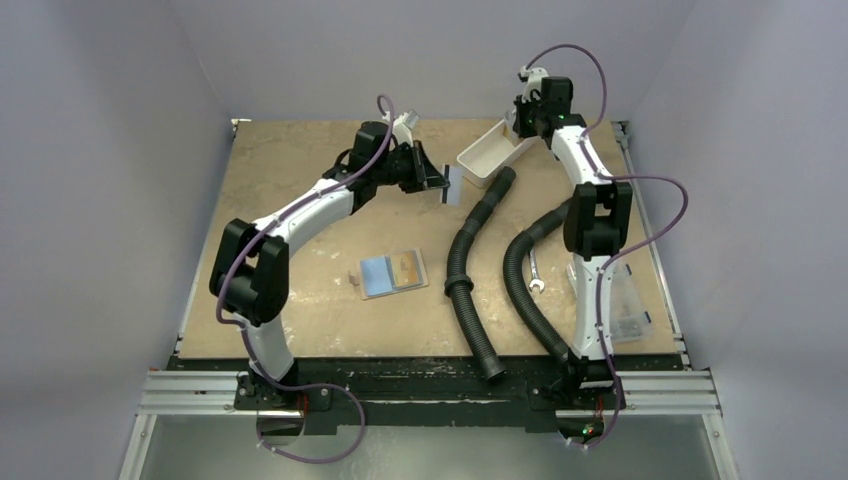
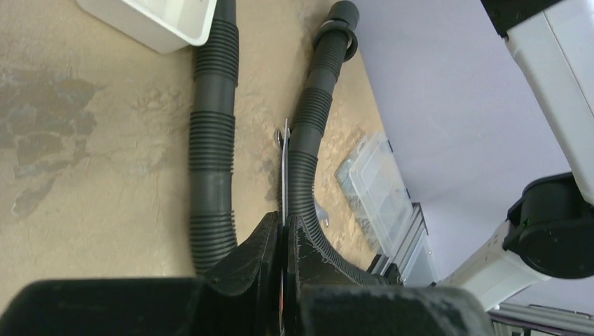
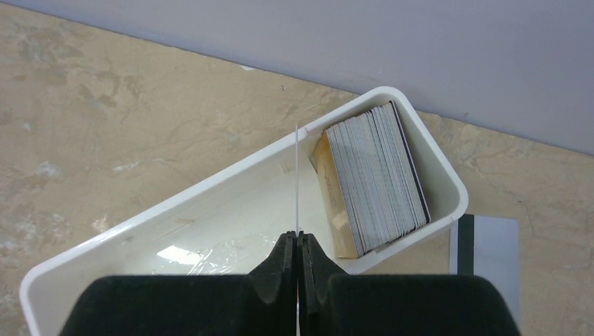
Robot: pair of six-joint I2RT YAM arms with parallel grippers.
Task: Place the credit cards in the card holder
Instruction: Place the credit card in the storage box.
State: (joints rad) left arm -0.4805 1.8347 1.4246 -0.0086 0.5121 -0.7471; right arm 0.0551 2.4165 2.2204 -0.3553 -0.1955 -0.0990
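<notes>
Roughly partway through, by my read. The card holder (image 1: 392,272) is the white tray at the back, under my right gripper; a flat base for the loose cards lies on the table (image 1: 300,180) in front of the left arm, well apart from both grippers. A light blue card (image 1: 377,275) sits on its left half. The right half shows tan, and from above I cannot tell whether that is a card or just the lining.

My left gripper (image 1: 441,182) is clamped on a pale blue card (image 1: 453,187) with a dark stripe along one edge, held up over the table near the white tray (image 1: 485,158). In its own wrist view that card shows only edge-on between the closed fingers (image 2: 270,238).

My right gripper (image 3: 297,238) is over the tray, pinched tight on a second card (image 3: 298,175), which shows only as a thin white line. A thick stack of cards (image 3: 375,178) stands on edge at the tray's far end.

So two cards are in hand and the right one is already at the holder, by the stack there, but letting it go and carrying the left one over are yet to do. I cannot tell how many more cards are meant to follow.

As for writing, I can read none. The cards and holder show no legible print or logo at this resolution, and the dark stripe is the only marking I can make out.
</notes>
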